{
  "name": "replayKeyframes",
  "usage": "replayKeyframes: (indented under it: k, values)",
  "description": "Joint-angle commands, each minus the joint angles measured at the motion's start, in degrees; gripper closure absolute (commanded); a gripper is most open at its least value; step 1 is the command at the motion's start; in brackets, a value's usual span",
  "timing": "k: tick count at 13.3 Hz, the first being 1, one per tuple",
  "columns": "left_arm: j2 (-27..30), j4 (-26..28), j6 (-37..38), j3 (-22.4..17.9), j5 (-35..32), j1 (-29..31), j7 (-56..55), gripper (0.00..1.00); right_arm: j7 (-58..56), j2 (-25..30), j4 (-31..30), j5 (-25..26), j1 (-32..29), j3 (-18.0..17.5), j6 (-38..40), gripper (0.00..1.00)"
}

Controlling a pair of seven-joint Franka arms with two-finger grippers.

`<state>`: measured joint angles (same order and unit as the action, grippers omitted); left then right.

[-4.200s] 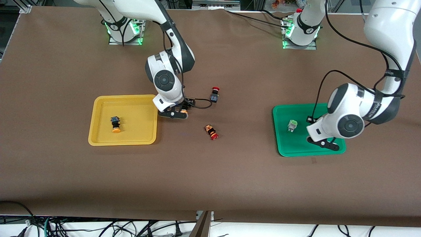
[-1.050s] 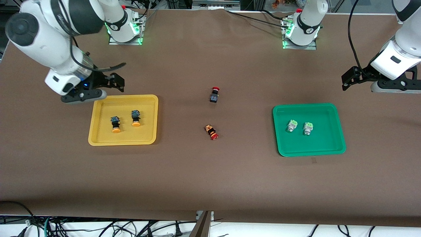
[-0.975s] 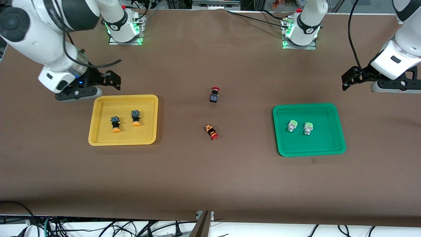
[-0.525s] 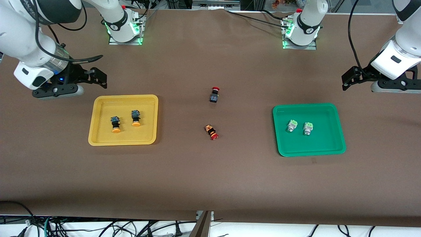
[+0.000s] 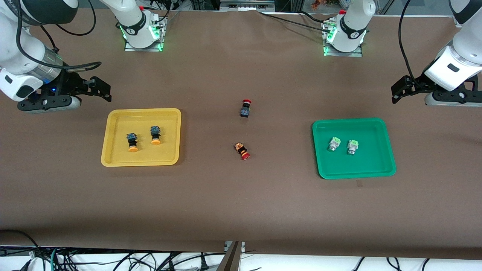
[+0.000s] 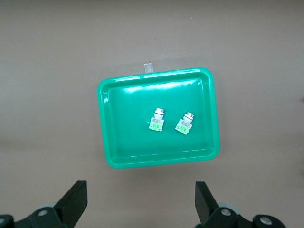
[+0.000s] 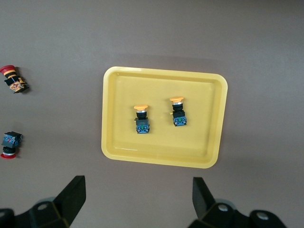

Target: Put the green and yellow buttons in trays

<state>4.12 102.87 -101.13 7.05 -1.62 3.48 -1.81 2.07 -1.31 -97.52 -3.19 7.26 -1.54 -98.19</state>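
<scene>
Two orange-yellow buttons (image 5: 132, 142) (image 5: 155, 135) lie in the yellow tray (image 5: 165, 154). Two pale-green buttons (image 5: 333, 143) (image 5: 352, 146) lie in the green tray (image 5: 372, 162). My right gripper (image 5: 101, 89) is open and empty, up over bare table beside the yellow tray's corner at the right arm's end. My left gripper (image 5: 400, 90) is open and empty, up over bare table beside the green tray at the left arm's end. The right wrist view shows the yellow tray (image 7: 204, 142) past my open gripper (image 7: 137, 197). The left wrist view shows the green tray (image 6: 118, 142) past my open gripper (image 6: 141, 199).
Two red-capped dark buttons lie on the brown table between the trays, one (image 5: 246, 108) farther from the front camera and one (image 5: 242, 150) nearer. Both also show in the right wrist view (image 7: 13, 80) (image 7: 9, 144). A small grey mark (image 6: 148, 68) sits by the green tray's rim.
My right gripper has drawn away from the yellow tray toward the right arm's end of the table. The left arm, buttons and trays have not moved over the last second.
</scene>
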Motion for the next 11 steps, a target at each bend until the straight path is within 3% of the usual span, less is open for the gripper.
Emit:
replayKeyframes:
  k: [1,11]
  values:
    - [0.1,-0.9,0.8,-0.2,1.0,-0.3,-0.2,0.0,-0.3,-1.0,2.4,0.6,-1.2,-1.3,1.5,0.01]
    - [-0.2,-1.2,2.0,-0.2,1.0,-0.3,-0.2,0.0,-1.4,-1.3,3.7,0.9,-1.1,-1.5,1.6,0.01]
